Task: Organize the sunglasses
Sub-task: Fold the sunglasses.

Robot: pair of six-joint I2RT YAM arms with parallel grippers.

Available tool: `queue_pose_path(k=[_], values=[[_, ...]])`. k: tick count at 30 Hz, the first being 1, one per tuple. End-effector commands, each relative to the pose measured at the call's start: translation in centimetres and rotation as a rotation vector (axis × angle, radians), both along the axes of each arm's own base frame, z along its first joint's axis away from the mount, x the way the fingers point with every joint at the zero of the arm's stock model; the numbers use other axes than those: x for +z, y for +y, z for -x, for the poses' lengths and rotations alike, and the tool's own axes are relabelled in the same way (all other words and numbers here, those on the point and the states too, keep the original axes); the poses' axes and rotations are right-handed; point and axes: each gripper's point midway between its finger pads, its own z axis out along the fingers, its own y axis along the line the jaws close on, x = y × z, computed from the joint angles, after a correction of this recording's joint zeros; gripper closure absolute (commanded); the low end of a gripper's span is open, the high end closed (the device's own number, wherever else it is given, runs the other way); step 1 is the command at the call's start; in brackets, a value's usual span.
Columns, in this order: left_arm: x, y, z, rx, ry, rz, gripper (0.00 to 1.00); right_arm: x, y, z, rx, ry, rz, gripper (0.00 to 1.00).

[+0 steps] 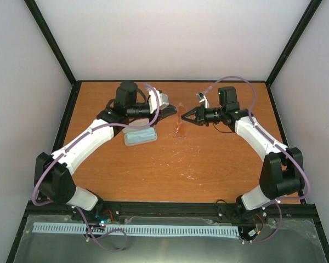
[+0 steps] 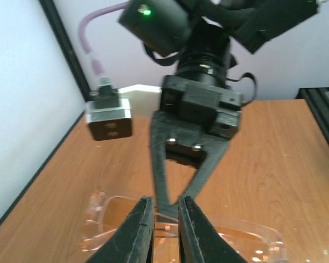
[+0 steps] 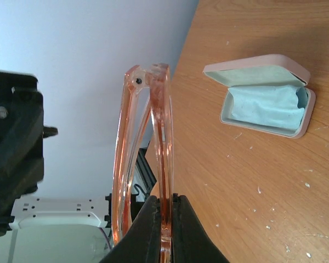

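- While the pink oblong hard case [image 1: 141, 136] lies open on the orange-brown wooden tabletop [image 1: 208, 164] at the left, lid tipped back and a pale blue cloth [image 3: 268, 107] bunched in its tray, it reads as the place meant to receive the glasses. Nothing else is in it.
- Just right of the case, the left gripper [image 2: 165, 204] reaches toward the middle of the table. Its two dark fingers are drawn close, with only a narrow slit between them. In the left wrist view the thin frame crosses that slit, but whether the fingers press on it or merely sit in front of it cannot be told.
- Between the two claws are the sunglasses [image 3: 165, 142], a small pair with a thin, translucent orange-pink frame and lenses. They sit just beyond the case's right end, toward the far middle of the table. They look folded, a temple lying close along the front. Their lower edge is clear of the wood.
- At the right, the right gripper [image 3: 165, 198] faces the left one head-on. Its fingers are pinched tight on the rim of the frame and hold the pair edge-on. That grip probably keeps the glasses slim and closed, so they can go lengthwise into the tray. The opposing claw seems placed to steady them or take them over.
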Motion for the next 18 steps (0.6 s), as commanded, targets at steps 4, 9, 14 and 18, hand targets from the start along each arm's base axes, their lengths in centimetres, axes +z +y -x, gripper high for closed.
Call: queue_pose_path(k=[4,9,14,18], values=[[-2.6,-1.0,3.5,-0.096,0.093,-0.034,0.85,2.4,0.4,-0.5,-0.003,-0.063,-0.031,0.97],[-4.7,-1.2,3.7,-0.101,0.111,-0.066,0.85,3.8,0.5,-0.1,0.014,-0.087,-0.063,0.97],[-6.7,-1.7,3.4,-0.109,0.134,-0.103,0.85,4.9,0.7,0.5,0.04,-0.102,-0.09,0.97],[-7.6,-2.2,3.0,-0.105,0.14,-0.117,0.85,5.4,0.8,1.2,0.068,-0.1,-0.108,0.97]])
